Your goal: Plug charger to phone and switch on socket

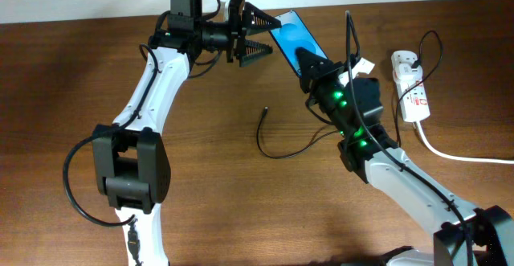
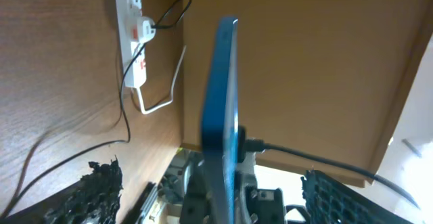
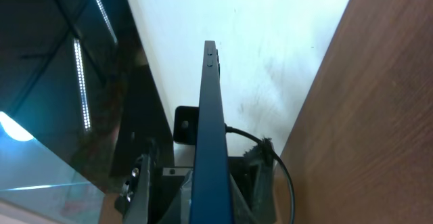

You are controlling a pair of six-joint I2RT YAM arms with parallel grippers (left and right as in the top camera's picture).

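Note:
My right gripper (image 1: pixel 309 61) is shut on the phone (image 1: pixel 291 34) and holds it tilted above the back of the table, blue screen up. In the right wrist view the phone (image 3: pixel 206 116) shows edge-on between my fingers (image 3: pixel 210 207). My left gripper (image 1: pixel 261 34) is open, its fingertips either side of the phone's far end without gripping it; in the left wrist view the phone (image 2: pixel 220 102) stands edge-on between the open fingers (image 2: pixel 216 190). The charger's connector tip (image 1: pixel 266 111) lies loose on the table, its cable (image 1: pixel 305 147) curving right. The socket (image 1: pixel 409 85) lies at the right.
A white plug with a black lead sits in the power strip (image 2: pixel 132 41). Its thick white cord (image 1: pixel 458 155) runs off to the right edge. A white wall borders the table's back edge (image 1: pixel 401 5). Both arms crowd the back centre.

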